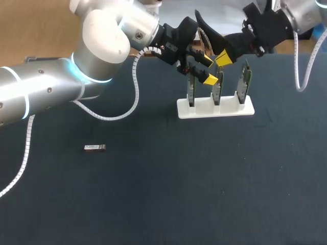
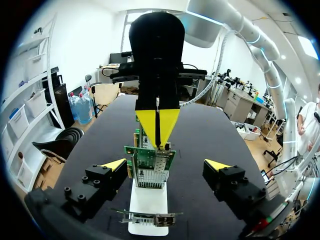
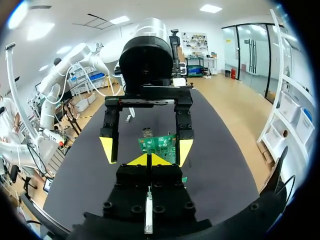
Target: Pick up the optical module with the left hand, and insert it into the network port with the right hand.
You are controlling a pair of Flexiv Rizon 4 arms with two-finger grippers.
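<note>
The optical module (image 1: pixel 95 148), a small silver bar, lies alone on the dark table at the left, far from both grippers. A white stand (image 1: pixel 214 109) holds three upright green network cards (image 1: pixel 244 81). My left gripper (image 1: pixel 208 70) hangs open over the stand's left cards, with nothing held. In the left wrist view the left gripper (image 2: pixel 166 165) straddles a green card (image 2: pixel 150 159). My right gripper (image 2: pixel 158 135) faces it, shut, its yellow tips touching that card's top edge. In the right wrist view the right gripper (image 3: pixel 150 160) is shut and empty before the card (image 3: pixel 160 144).
The two grippers meet head-on above the stand (image 2: pixel 147 205), close together. My left arm's white cable (image 1: pixel 134 92) loops down over the table to the left of the stand. Dark bare tabletop (image 1: pixel 204 194) stretches across the front.
</note>
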